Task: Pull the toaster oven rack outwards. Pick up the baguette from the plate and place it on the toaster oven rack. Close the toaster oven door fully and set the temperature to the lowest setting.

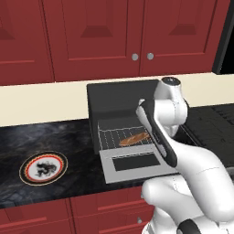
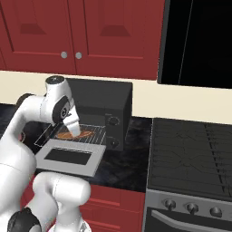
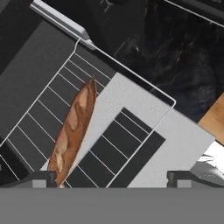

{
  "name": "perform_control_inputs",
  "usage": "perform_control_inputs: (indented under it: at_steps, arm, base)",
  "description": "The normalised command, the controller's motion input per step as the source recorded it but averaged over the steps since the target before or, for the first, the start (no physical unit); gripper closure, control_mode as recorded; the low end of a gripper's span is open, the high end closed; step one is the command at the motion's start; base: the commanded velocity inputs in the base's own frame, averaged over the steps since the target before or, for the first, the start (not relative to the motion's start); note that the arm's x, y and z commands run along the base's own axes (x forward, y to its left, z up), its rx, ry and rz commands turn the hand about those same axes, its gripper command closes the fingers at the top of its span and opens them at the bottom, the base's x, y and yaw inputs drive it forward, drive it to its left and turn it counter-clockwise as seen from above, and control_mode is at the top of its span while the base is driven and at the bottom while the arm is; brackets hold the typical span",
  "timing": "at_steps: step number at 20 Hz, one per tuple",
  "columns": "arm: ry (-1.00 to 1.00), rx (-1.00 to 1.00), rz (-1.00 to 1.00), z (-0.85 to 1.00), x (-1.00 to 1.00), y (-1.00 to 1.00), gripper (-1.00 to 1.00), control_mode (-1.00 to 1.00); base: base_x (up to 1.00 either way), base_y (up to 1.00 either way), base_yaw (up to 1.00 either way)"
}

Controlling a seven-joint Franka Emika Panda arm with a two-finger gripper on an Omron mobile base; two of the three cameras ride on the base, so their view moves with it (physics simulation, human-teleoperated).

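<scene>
- Fingertips of my gripper [image 3: 112,179] sit spread wide with nothing between them, hovering right over the baguette [image 3: 72,129].
- That loaf lies on the toaster oven rack [image 1: 119,138], which is pulled out, so that step looks done.
- Toaster oven door [image 2: 68,157] is flat open under the rack; closing it is next, I reckon.
- Plate [image 1: 44,167] sits bare, well off to the left.

Evenly and softly lit throughout, rendered sharp with no blur or edge distortion, faint sheen on the dark bench [image 1: 27,137], weak shadow inside the oven [image 1: 119,103], slightly coarse and pixelated in all views.
</scene>
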Motion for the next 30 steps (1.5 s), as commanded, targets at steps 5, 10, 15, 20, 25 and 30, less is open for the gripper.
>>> perform_control_inputs:
  at_steps: [5, 10, 15, 20, 25, 30]
  arm:
    - [-0.05, 0.00, 0.06, -0.25, -1.00, -0.10, -1.00, -1.00]
    - [0.00, 0.00, 0.06, -0.19, -0.80, 0.00, -1.00, -1.00]
    - [0.00, 0.00, 0.05, -0.15, -0.34, 0.00, -1.00, -1.00]
    - [0.00, 0.00, 0.10, -0.02, 0.08, 0.02, -1.00, -1.00]
    - [-0.04, -0.05, 0.14, -0.26, 0.18, 0.09, -1.00, -1.00]
    - [-0.13, -0.07, 0.12, -0.23, 0.29, 0.12, -1.00, -1.00]
  base:
    - [0.00, 0.00, 0.00]
    - [0.00, 0.00, 0.00]
    - [0.00, 0.00, 0.00]
    - [0.00, 0.00, 0.00]
    - [0.00, 0.00, 0.00]
    - [0.00, 0.00, 0.00]
